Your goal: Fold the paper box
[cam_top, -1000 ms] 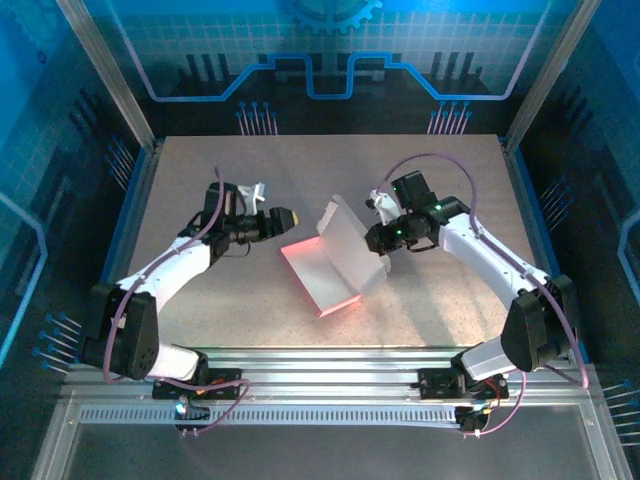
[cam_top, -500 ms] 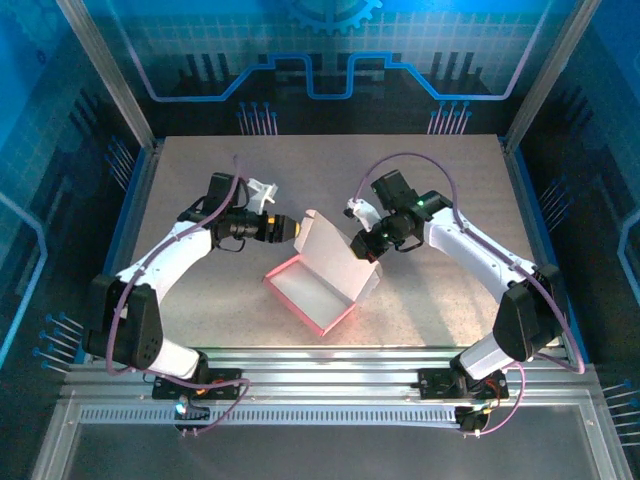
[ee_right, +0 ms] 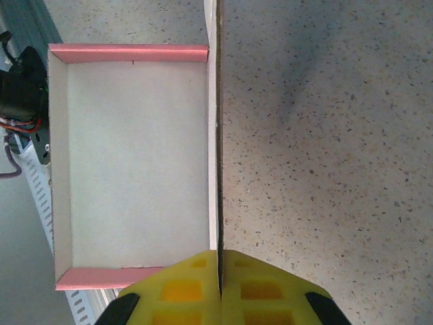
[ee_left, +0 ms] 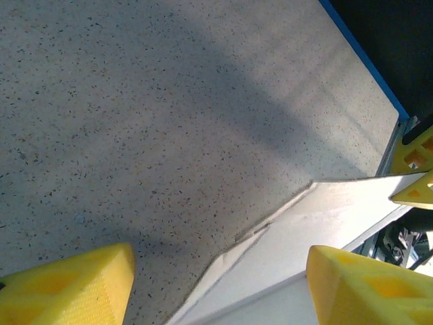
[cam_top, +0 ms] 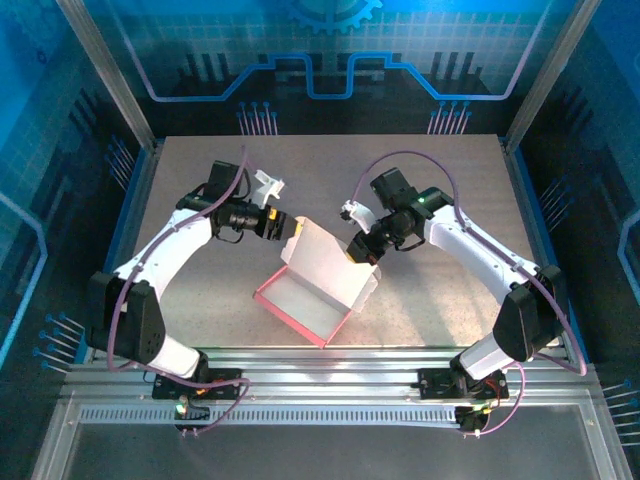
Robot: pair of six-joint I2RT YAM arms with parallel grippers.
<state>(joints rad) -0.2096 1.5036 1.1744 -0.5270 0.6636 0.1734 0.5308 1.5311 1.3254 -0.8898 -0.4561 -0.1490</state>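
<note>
Shifted toward 7 o'clock: paper box (cam_top: pixel 312 288) at table (cam_top: pixel 200 190) centre, lid (cam_top: pixel 325 255) upright, tray (cam_top: pixel 300 300) bare.
Clamped on lid edge at 2 o'clock, right gripper (cam_top: pixel 362 250); spread wide at 11 o'clock, holding nothing, left gripper (cam_top: pixel 290 228).

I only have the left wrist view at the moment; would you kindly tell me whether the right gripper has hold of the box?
Observer: Yes, the right gripper is shut on the free edge of the upright lid of the paper box.
Operator: Thank you. Is the tray formed?
Observer: Its two pink end walls stand up, as the right wrist view shows.
Operator: Where is my gripper?
Observer: From above, the left gripper is open at the lid's left end.
</note>
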